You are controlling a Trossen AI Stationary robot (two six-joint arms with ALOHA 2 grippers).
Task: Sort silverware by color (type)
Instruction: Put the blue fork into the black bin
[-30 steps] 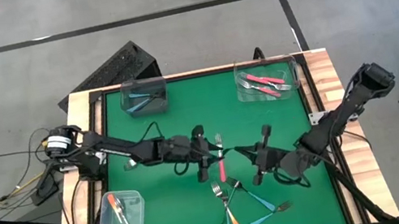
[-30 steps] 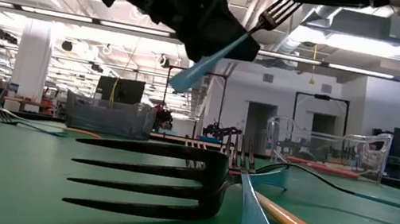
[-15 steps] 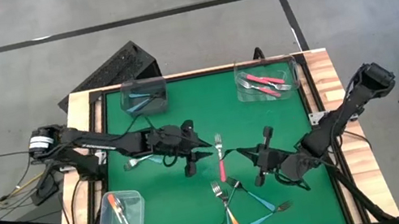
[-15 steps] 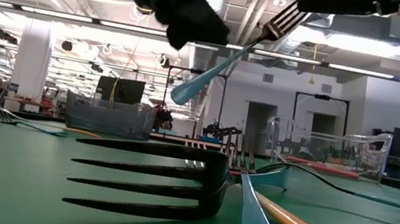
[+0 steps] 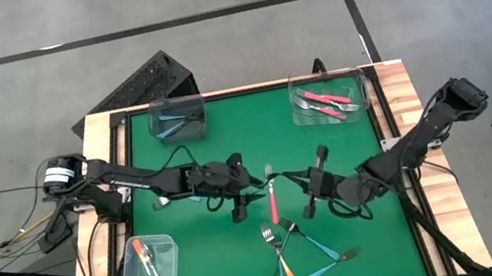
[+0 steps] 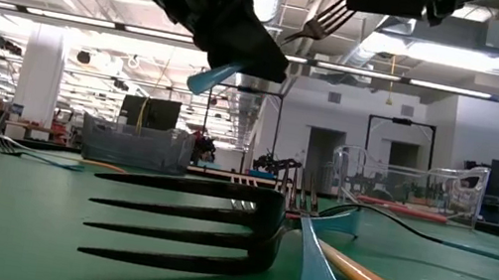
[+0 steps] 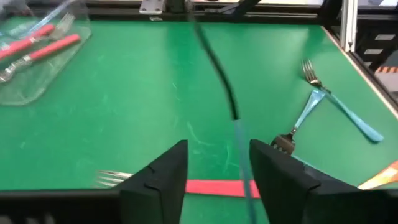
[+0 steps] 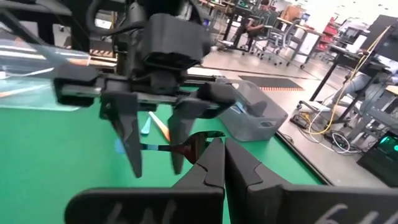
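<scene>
A blue-handled fork [image 6: 291, 36] hangs in the air between my two grippers, tines [image 6: 321, 21] toward the right one. My right gripper [image 5: 308, 188] [image 8: 221, 155] is shut on it. My left gripper [image 5: 242, 194] [image 7: 217, 165] is open. Its fingers stand on either side of the blue handle [image 7: 244, 158], with a gap on each side. The handle's free end [image 6: 207, 78] pokes out past them. A pink-handled fork [image 5: 272, 190] [image 7: 211, 186] lies flat on the mat below. Several more forks [image 5: 291, 247] lie in a loose pile nearer the near edge. My right gripper pinches the blue fork at its metal tine end [image 8: 200, 147], between the two fingertips. The fingers come level from the table's right, lying along the fork. The fork is lifted clear and slants slightly, its handle reaching down toward the left gripper.
Three clear containers stand on the green mat: one with blue forks [image 5: 178, 117] at the far left, one with pink forks [image 5: 328, 98] at the far right, one with orange forks [image 5: 149, 269] at the near left. Two forks lie by the left arm.
My left gripper drew back toward the table's left, off the blue handle, then came back around it. My right gripper moved toward the left and far side, carrying the fork. The fork now lies more level than before.
</scene>
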